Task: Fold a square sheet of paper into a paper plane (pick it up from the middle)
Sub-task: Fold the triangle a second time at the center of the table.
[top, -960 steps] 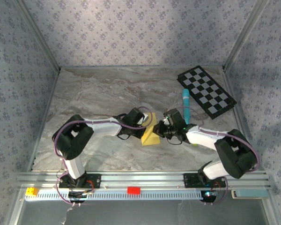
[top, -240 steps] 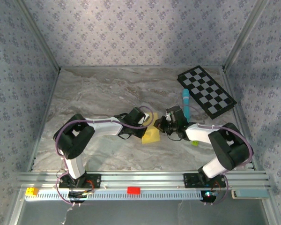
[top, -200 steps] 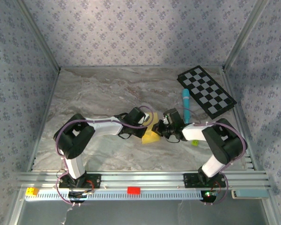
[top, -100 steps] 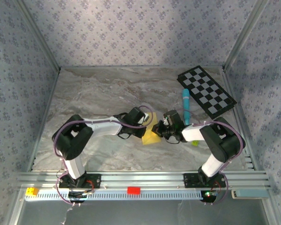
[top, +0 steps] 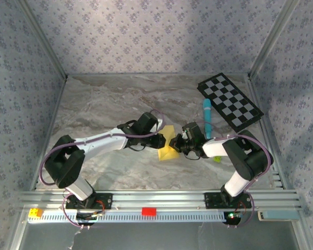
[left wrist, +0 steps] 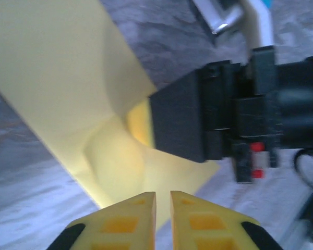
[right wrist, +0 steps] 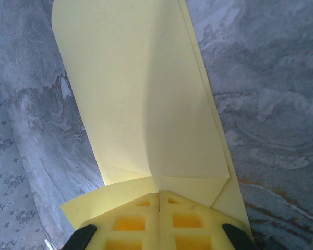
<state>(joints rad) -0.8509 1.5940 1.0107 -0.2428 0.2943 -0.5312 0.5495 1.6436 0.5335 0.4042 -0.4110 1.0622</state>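
Sheet location: the square sheet of paper (top: 168,150) lay on the marbled surface (top: 104,104), about midway across, between the two end effectors.
Sheet state: yellow, already creased, layers overlapping, not yet a dart.
Sheet, right wrist view: the paper (right wrist: 141,94) ran away from the fingers as a long folded panel. It had a rounded far corner, a second layer's edge showing along the right side, and small flaps at the near end.
Sheet, left wrist view: the paper (left wrist: 57,78) was mostly flat. The part next to the right end effector's black body bulged upward.
Left end effector: (top: 161,140) sat at the sheet's left edge. Its yellow fingers (left wrist: 120,224) were almost together with a thin slit between them and nothing seen in the slit, so it was released. The tips were just over the paper's near edge.
Right end effector: (top: 174,144) sat at the sheet's right edge. Its fingers (right wrist: 130,224) were pressed tight together, clenched on the near end of the paper.
Facing: the two end effectors pointed at each other across the sheet, close together; contact between them could not be told.
Marker: a light-blue marker (top: 207,117) lay on the surface just behind the right end effector, apart from the sheet.
Board: a black-and-white checkered board (top: 230,101) lay flat in the far right corner, well apart from the sheet.
Ball: a tiny yellow-green ball (top: 217,159) sat beside the right forearm.
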